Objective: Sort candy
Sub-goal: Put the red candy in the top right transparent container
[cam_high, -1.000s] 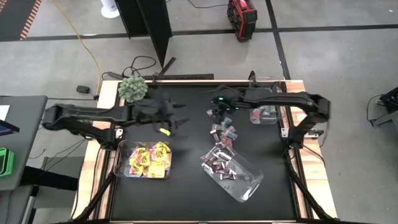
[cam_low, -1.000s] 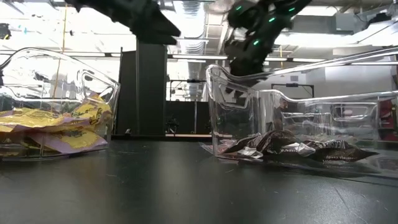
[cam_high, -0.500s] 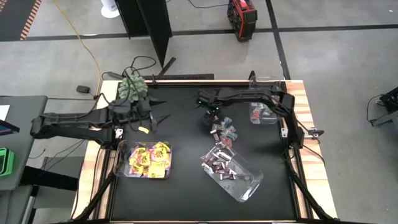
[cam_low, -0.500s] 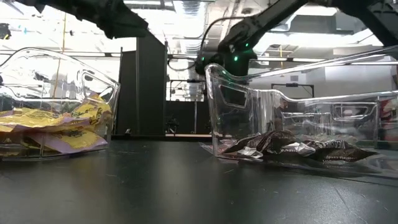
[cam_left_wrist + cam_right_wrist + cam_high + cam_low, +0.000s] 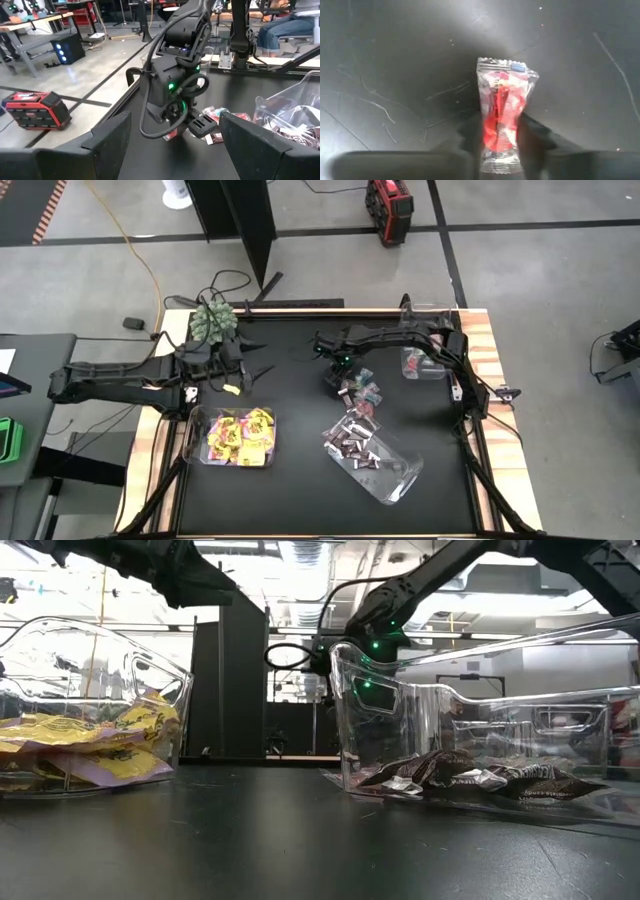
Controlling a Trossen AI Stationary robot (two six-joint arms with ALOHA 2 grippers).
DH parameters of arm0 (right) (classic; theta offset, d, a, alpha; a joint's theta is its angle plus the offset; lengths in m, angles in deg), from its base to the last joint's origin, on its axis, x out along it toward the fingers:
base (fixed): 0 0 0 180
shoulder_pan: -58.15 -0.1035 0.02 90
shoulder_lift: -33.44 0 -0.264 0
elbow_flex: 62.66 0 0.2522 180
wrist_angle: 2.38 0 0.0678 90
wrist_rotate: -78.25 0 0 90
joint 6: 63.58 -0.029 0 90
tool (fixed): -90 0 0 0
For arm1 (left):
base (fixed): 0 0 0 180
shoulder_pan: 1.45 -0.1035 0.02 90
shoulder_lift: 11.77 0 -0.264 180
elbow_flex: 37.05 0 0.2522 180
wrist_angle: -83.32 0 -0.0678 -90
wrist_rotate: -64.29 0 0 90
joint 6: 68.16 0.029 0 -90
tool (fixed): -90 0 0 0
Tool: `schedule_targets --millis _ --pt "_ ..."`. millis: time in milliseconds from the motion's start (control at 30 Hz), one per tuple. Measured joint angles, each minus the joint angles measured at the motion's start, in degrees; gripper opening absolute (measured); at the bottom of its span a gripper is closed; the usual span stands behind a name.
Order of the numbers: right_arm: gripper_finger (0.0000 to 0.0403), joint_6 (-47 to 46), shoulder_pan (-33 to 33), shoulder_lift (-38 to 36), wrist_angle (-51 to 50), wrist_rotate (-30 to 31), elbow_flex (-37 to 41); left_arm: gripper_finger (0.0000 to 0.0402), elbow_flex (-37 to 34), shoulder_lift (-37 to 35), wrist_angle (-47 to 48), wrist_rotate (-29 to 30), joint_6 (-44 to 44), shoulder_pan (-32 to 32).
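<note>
A sweet in a clear wrapper with a red filling [image 5: 502, 117] lies on the black table, at the left end of a loose pile of candy [image 5: 362, 394]. My right gripper [image 5: 336, 376] points down at it, one finger on each side, closing on it. My left gripper [image 5: 175, 150] hangs open and empty above the table's left part [image 5: 250, 368], facing the right arm. Yellow packets fill a clear bin [image 5: 240, 437]. Dark bars lie in a tilted clear bin [image 5: 372, 458]. My right gripper is closing its two fingers on the red sweet, at the wrapper's long sides [image 5: 492, 142] near one crimped end. The fingers come from above, pointing down. The sweet lies flat on the table.
A small clear bin [image 5: 425, 363] stands at the far right. A fuzzy green plant [image 5: 213, 320] sits at the far left corner beside the left arm. In the low view the two bins [image 5: 90, 740] [image 5: 480, 740] stand near the front edge, with bare table between them.
My right gripper has come down to the table at the left end of the loose pile and tipped over to point steeply down. My left gripper has drawn back toward the table's left edge, then stayed still.
</note>
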Motion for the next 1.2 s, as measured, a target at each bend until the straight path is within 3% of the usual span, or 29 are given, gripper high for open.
schedule_targets --millis 100,167,367,567,733,1033,1200 --pt "0.0044 1.22 -0.65 -0.04 -0.02 0.30 0.00 0.0297 0.00 0.02 0.24 0.00 -0.66 0.00" --pt "0.0015 2.07 -0.88 -0.18 -0.01 0.47 0.02 0.0297 0.00 0.02 0.49 0.00 -0.72 0.00" --pt "0.0018 3.06 -2.36 -5.17 -1.31 3.61 0.26 0.0297 0.00 0.13 0.67 0.00 -1.36 0.00" --pt "0.0002 2.95 -4.19 -16.83 -5.09 10.77 0.20 0.0297 0.00 2.59 0.60 0.00 -2.89 0.00" --pt "0.0002 -1.29 -3.74 -27.57 -11.02 16.54 1.28 0.0297 0.00 8.67 0.51 -1.71 -3.84 0.00" --pt "0.0002 -16.18 5.50 -46.13 -16.44 19.58 19.58 0.0297 2.27 18.47 -1.45 -2.91 -4.37 0.03" --pt "0.0025 -18.16 10.72 -53.12 -16.29 20.43 28.79 0.0297 2.86 20.01 -1.40 -2.98 -4.81 0.07"
